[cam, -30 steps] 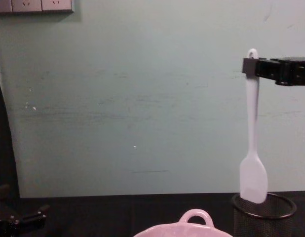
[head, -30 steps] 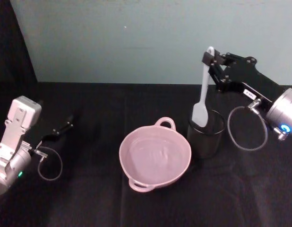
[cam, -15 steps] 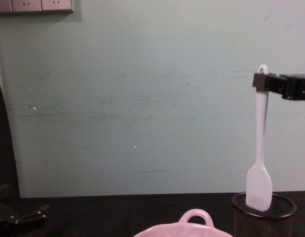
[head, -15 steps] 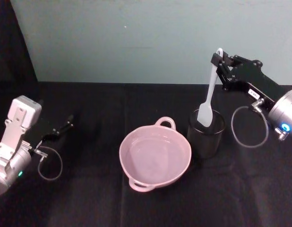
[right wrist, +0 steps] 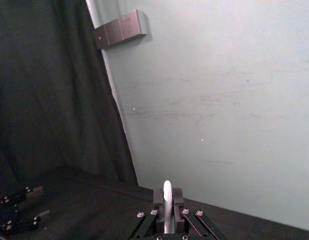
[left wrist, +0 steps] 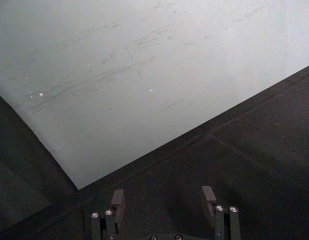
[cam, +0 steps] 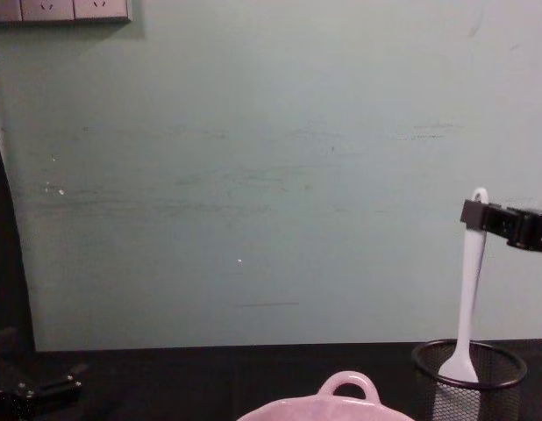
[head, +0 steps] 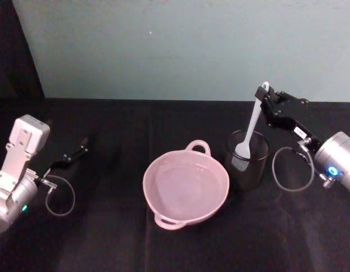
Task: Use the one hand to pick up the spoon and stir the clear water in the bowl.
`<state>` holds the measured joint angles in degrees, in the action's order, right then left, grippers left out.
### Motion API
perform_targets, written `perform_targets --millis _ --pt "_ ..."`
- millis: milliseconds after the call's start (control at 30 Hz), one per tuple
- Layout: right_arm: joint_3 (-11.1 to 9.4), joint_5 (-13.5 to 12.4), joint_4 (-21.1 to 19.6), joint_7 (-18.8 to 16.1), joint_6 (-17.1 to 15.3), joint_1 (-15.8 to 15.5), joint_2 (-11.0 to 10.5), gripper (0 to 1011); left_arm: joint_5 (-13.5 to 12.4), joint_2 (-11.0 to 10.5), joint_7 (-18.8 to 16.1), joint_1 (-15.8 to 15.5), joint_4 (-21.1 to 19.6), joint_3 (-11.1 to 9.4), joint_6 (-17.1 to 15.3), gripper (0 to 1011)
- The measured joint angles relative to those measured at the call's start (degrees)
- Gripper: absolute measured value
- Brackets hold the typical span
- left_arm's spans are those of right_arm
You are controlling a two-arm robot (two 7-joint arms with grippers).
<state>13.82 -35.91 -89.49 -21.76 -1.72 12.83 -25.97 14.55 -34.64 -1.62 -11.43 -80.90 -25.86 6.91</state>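
Spoon [head: 251, 123] hangs nearly upright from my right end effector [head: 262, 96], which pinches it just below the loop at the top of the handle; in the right wrist view the pale handle [right wrist: 167, 206] sits clamped between the two black fingers [right wrist: 158, 196]. Its flat head is down inside the black mesh cup [head: 247, 159], below the rim, which the chest view confirms: the spoon [cam: 469, 298] drops from the end effector [cam: 475, 215] into the cup [cam: 468, 380].

I take the pink bowl [head: 186, 187] as my landmark. The cup stands just beside the bowl on its right, close to touching it. The water in the bowl looks calm. My left end effector [head: 77, 152] is parked well off to the bowl's left, low over the black worktop [head: 107, 238], and the left wrist view shows its fingers [left wrist: 118, 201] spread with nothing between them.

I judge that the spoon is gripped but not over the bowl, so no stirring is under way. To stir, I would need to raise the spoon until the head clears the cup's rim, carry it leftward over the bowl, lower the head into the water and circle it, keeping the grip firm and the cup undisturbed.
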Motion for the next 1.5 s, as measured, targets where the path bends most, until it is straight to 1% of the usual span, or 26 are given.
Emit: perform_targets --millis 133,200,433,567,733,1033,1300,1367,1467,1500 --pt "-0.1 -1.3 2.5 -0.8 1.5 -0.4 1.3 110 0.0 0.0 0.0 0.0 0.0 0.0 0.0 1005" --pt "-0.2 -1.6 3.1 -0.8 1.8 -0.4 1.6 110 0.0 0.0 0.0 0.0 0.0 0.0 0.0 1005" --pt "-1.0 -4.0 5.4 -2.0 3.4 -1.0 2.9 110 0.0 0.0 0.0 0.0 0.0 0.0 0.0 1005" --pt "-1.6 -6.1 6.7 -3.0 4.1 -1.3 3.5 110 0.0 0.0 0.0 0.0 0.0 0.0 0.0 1005" --pt "-1.9 -7.5 7.1 -3.2 4.2 -1.7 3.6 110 0.0 0.0 0.0 0.0 0.0 0.0 0.0 1005" --pt "-1.9 -8.8 7.4 -2.7 3.6 -2.1 3.3 110 0.0 0.0 0.0 0.0 0.0 0.0 0.0 1005" --pt "-2.4 -10.3 7.6 -2.1 3.6 -2.9 3.1 110 0.0 0.0 0.0 0.0 0.0 0.0 0.0 1005" --pt "-2.5 -10.5 7.6 -2.0 3.6 -3.1 3.1 124 0.0 0.0 0.0 0.0 0.0 0.0 0.0 1005" --pt "-2.9 -11.0 7.5 -1.6 3.8 -3.6 2.9 222 0.0 0.0 0.0 0.0 0.0 0.0 0.0 1005" --pt "-3.0 -11.1 7.5 -1.5 3.8 -3.7 2.9 222 0.0 0.0 0.0 0.0 0.0 0.0 0.0 1005"
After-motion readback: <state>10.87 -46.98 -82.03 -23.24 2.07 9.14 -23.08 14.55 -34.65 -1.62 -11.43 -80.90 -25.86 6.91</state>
